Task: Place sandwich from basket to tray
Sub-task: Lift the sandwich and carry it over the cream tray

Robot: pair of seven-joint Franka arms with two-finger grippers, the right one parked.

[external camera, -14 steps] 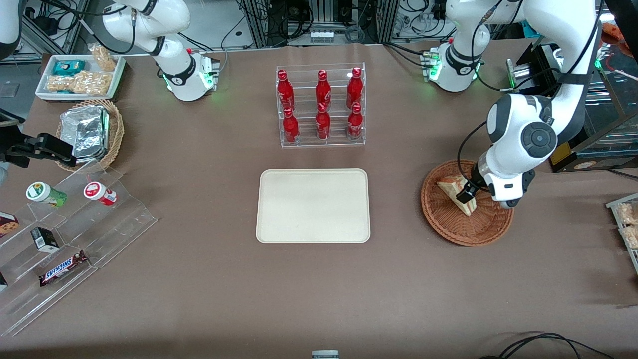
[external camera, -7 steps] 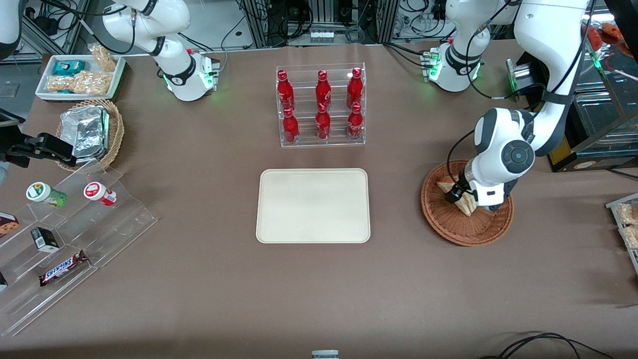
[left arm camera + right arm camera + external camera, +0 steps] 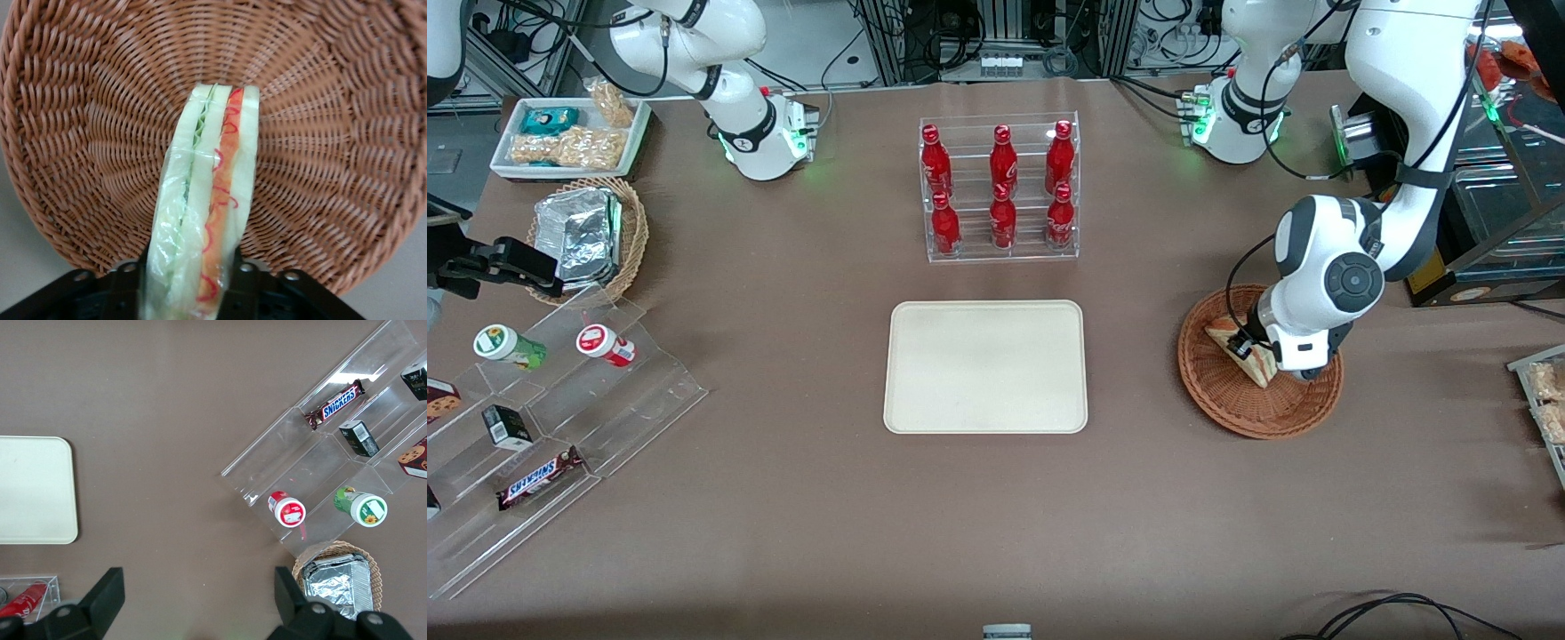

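Observation:
The sandwich (image 3: 1256, 363), a plastic-wrapped white-bread wedge with orange-red and green layers, stands on edge in the reddish-brown wicker basket (image 3: 1214, 396) toward the working arm's end of the table. My gripper (image 3: 1242, 346) is down in the basket, shut on the sandwich. In the left wrist view the sandwich (image 3: 207, 200) runs out from between the black fingers (image 3: 245, 273), which press on both its bread faces, with the basket (image 3: 100, 133) weave under it. The cream tray (image 3: 985, 366) lies flat at the table's middle.
A clear rack of red bottles (image 3: 1000, 191) stands farther from the front camera than the tray. Toward the parked arm's end are a tan basket of foil packets (image 3: 587, 236), a white snack tray (image 3: 569, 135) and a clear stepped stand (image 3: 560, 418) with snacks.
Since a second ago the arm has swung lower and a little toward the tray over the basket, and the fingers now sit around the sandwich. Hardly anything moved in the last half second.

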